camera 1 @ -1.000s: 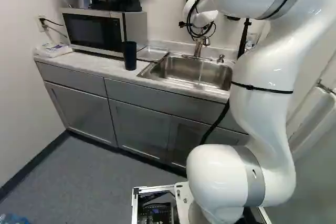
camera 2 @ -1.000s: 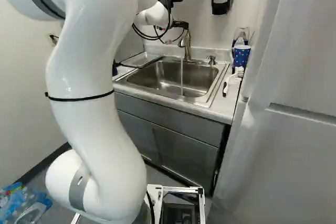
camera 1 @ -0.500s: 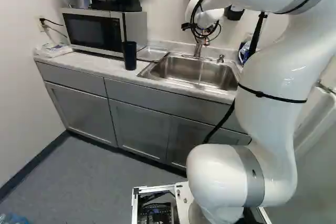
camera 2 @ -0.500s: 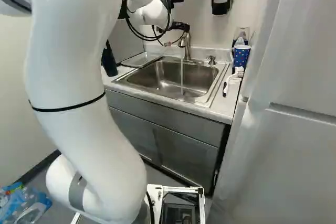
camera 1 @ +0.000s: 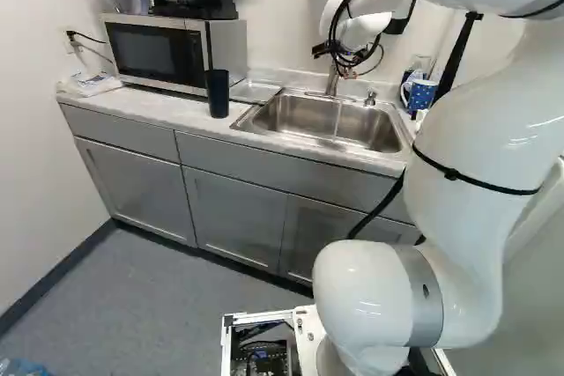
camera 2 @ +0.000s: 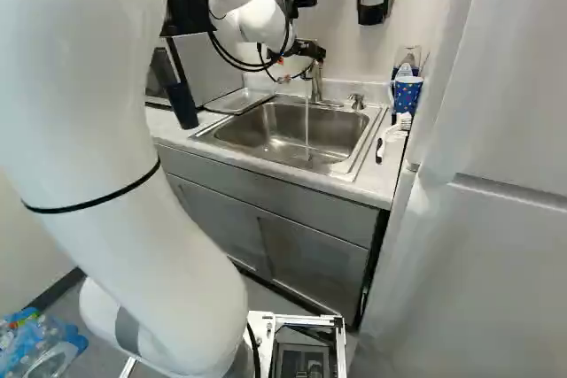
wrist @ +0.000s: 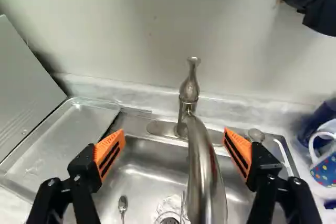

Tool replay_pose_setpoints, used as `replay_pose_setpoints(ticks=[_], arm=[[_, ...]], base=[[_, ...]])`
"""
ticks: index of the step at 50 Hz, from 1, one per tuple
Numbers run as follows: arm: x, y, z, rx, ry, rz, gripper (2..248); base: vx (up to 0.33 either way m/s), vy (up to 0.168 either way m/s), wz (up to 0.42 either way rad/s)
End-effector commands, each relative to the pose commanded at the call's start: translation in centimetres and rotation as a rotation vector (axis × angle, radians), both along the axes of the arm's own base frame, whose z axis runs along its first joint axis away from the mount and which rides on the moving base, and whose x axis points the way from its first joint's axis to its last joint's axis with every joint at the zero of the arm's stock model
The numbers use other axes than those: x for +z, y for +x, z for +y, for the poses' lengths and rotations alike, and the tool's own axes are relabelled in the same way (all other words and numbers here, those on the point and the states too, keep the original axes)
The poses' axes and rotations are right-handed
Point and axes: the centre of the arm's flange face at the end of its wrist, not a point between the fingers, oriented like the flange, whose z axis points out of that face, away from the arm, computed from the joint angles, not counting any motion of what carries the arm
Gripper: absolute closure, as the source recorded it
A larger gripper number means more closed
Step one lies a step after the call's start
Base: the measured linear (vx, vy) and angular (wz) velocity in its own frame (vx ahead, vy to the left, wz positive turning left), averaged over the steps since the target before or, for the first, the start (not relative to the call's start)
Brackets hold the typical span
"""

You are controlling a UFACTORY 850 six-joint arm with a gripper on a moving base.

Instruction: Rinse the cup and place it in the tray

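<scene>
1. Two orange pads (wrist: pixel 111 149) stand wide apart on the claw (wrist: pixel 173 135). The tap (wrist: pixel 206 174) is between them, but they do not pinch it. The claw holds nothing.
2. One tall dark cup (camera 1: pixel 218 94) stands up on the counter (camera 1: pixel 167 110), left of the sink (camera 2: pixel 292 135) and near the counter's front edge. I think this is the cup to rinse, though a dotted mug (camera 2: pixel 407 93) is on the sink's right side.
3. From the claw, the cup is off to the left and back toward the base. That matters most for the next move. Its long way runs up and down, so a wide claw coming in from the side should fit around it.
4. The tray (wrist: pixel 65 132) lies flat between the microwave (camera 1: pixel 154 52) and the sink, just behind the cup.
5. Water (camera 2: pixel 307 121) runs into the sink, so fetching the cup seems next. The claw should get clear of the tap first, or it could bump it.
</scene>
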Motion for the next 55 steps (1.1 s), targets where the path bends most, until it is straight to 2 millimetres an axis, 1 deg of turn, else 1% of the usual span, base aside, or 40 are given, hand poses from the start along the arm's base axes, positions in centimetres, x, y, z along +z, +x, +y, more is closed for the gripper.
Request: replay_pose_setpoints(ticks=[29,55], arm=[[-1.3,-6.6,-0.9,-0.044,0.036,0.155,3],[-2.9,-13.1,-0.5,-0.068,0.084,0.346,3]], base=[[0.000,0.000,0.000],[0.000,0.000,0.000]])
